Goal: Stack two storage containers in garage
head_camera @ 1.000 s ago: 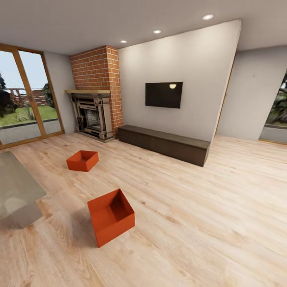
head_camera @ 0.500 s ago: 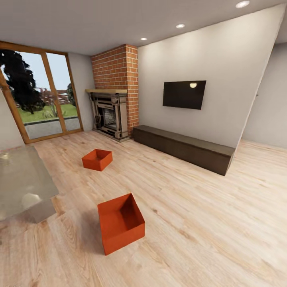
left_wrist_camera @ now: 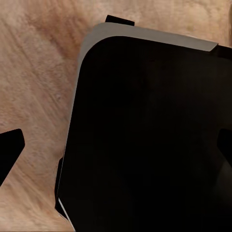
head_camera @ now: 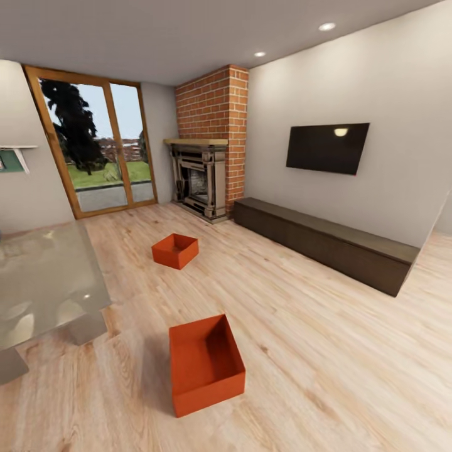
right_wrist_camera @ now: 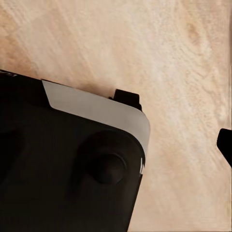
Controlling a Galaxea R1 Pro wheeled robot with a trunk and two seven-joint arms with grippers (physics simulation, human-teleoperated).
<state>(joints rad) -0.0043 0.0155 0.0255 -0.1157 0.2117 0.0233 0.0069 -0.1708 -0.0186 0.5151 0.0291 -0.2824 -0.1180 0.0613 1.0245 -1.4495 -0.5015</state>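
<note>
While both bins sit on the living-room planks, the task is, as I judge it, barely begun: nothing is lifted, nothing carried, and the garage is nowhere in sight.

Going left to right in the head view: a glass table stands at the left edge, with wood-framed glass doors behind it. The far bin rests upright on the floor, out in front of the brick fireplace. The near bin lies closer to the camera, also upright and open-topped, well apart from the far one. A long dark bench runs along the right wall beneath a TV.

The left wrist view looks down on a dark body with a grey edge over wood floor; the right wrist view gives much the same. Dark tips show at the edges of both views, yet I cannot tell whether either set of fingers is spread or closed; neither looks to be holding a bin.

Still to do, by my reckoning: reach a bin, grasp it, take it to the garage, set it on the concrete, then fetch the other and stack it on top.
</note>
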